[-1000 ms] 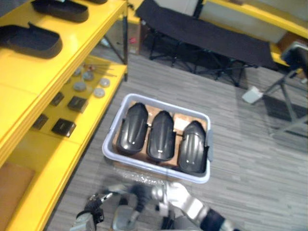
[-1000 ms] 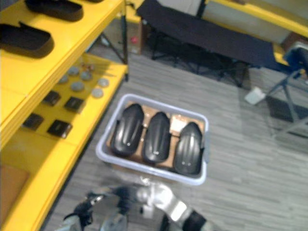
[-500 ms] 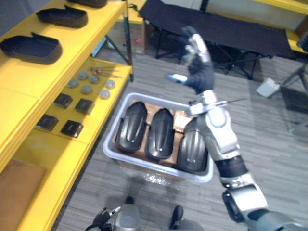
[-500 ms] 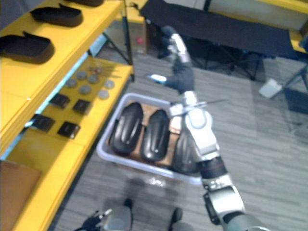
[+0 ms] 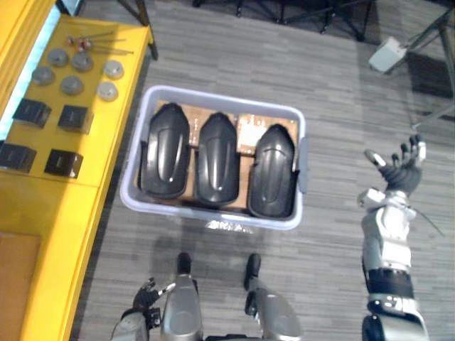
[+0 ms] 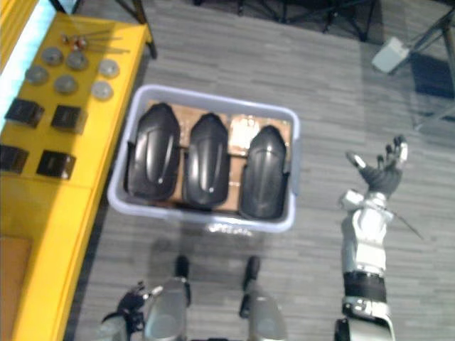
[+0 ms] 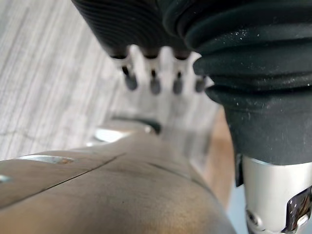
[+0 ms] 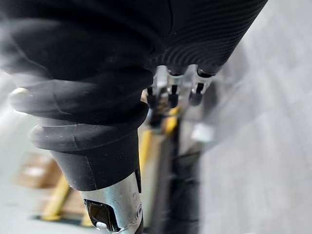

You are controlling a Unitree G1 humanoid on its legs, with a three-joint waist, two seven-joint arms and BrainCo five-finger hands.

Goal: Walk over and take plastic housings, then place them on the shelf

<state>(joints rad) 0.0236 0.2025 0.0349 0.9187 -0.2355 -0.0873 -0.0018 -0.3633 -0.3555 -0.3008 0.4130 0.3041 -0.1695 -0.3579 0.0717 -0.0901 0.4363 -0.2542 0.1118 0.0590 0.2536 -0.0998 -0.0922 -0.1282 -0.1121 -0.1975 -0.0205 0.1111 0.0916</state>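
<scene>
Low at the floor's near edge, the left robot hand (image 5: pixel 143 307) hangs with its fingers (image 7: pixel 153 83) relaxed and empty. Just ahead, a pale grey bin (image 5: pixel 220 109) sits on the floor (image 5: pixel 334 234). Three housings (image 5: pixel 217 165) lie in it side by side. They are black, glossy, elongated shells with rounded far ends, domed side up, each close against the next, on a brown liner (image 5: pixel 250 128). The left one lies along the bin's left wall and the right one by its right wall. Right of the bin and well apart from it, the right robot hand (image 5: pixel 402 172) is raised with fingers spread, holding nothing. Open grey striped carpet runs round the bin's near, right and far sides. A yellow shelf (image 5: pixel 43 206) stands close along the bin's left side, carrying black blocks (image 5: pixel 74 118) and, farther along, grey discs (image 5: pixel 71 85). Beyond, toward the floor's far right corner, a white box (image 5: pixel 387 54) lies beside a dark mat (image 5: pixel 430 74).
</scene>
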